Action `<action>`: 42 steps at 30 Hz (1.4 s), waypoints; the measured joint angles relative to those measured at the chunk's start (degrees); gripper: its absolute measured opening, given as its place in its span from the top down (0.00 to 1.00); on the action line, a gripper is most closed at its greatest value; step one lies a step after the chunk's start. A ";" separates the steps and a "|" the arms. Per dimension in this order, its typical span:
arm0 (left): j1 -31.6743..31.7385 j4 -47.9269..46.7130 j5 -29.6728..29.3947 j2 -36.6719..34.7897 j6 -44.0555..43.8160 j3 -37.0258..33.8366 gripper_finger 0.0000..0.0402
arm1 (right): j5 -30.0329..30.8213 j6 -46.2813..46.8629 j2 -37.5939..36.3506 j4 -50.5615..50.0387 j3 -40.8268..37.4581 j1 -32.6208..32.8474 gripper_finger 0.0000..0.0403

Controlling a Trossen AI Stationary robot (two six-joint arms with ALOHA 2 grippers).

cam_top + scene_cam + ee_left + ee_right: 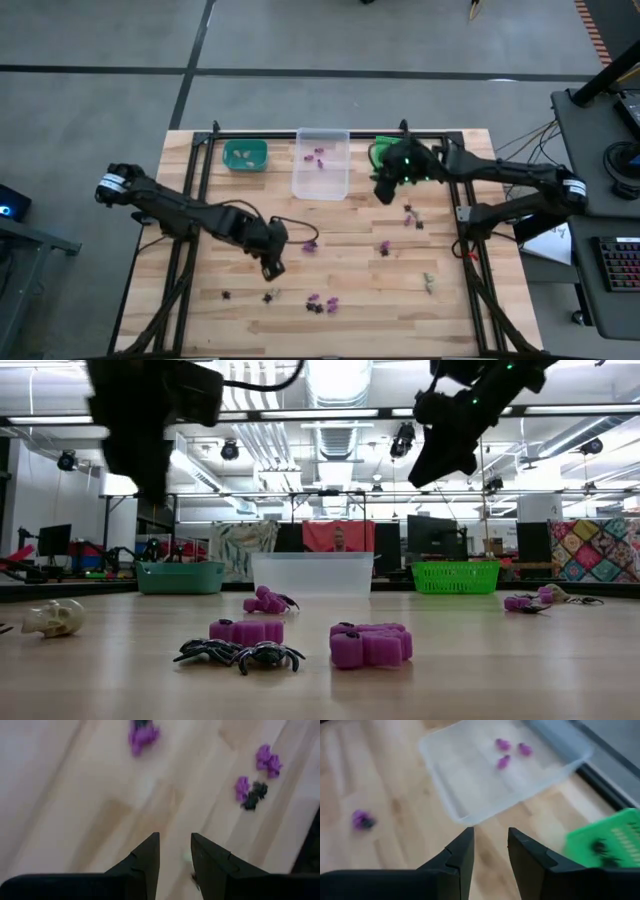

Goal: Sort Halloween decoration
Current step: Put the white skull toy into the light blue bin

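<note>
Small purple, black and pale beige trinkets lie loose on the wooden table: purple ones (310,244) (384,248), black ones (270,296), beige ones (428,283). My left gripper (272,268) hangs over the table's near left part, pointing steeply down, its fingers (150,851) a little apart over bare wood. A pale speck shows low in that gap; what it is cannot be told. My right gripper (383,192) hovers high between the clear bin (321,180) and the green bin (382,148), open with nothing between its fingers (491,830).
Three bins stand in a row at the far edge: teal (228,152), clear (470,785) with three purple trinkets (503,761), and green (610,837) with black ones (597,847). A beige skull (55,618) lies near the front left. Black rails frame the table's sides.
</note>
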 joint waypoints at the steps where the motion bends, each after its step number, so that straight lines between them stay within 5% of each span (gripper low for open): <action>1: -0.92 -0.95 0.03 0.00 -2.62 0.23 0.77 | 0.02 0.00 -0.33 0.29 -0.51 1.18 0.74; 16: -12.83 -4.87 1.06 3.96 -37.37 2.55 0.77 | 0.13 -0.51 -1.07 4.57 -2.74 9.16 0.77; 31: -13.14 -18.04 -2.83 22.22 -30.92 21.10 0.79 | 0.12 -3.35 -1.00 6.69 -2.74 9.16 0.77; 42: -12.88 -14.30 -4.60 23.91 -31.14 19.80 0.67 | 0.02 -3.72 -1.00 6.65 -2.74 9.16 0.78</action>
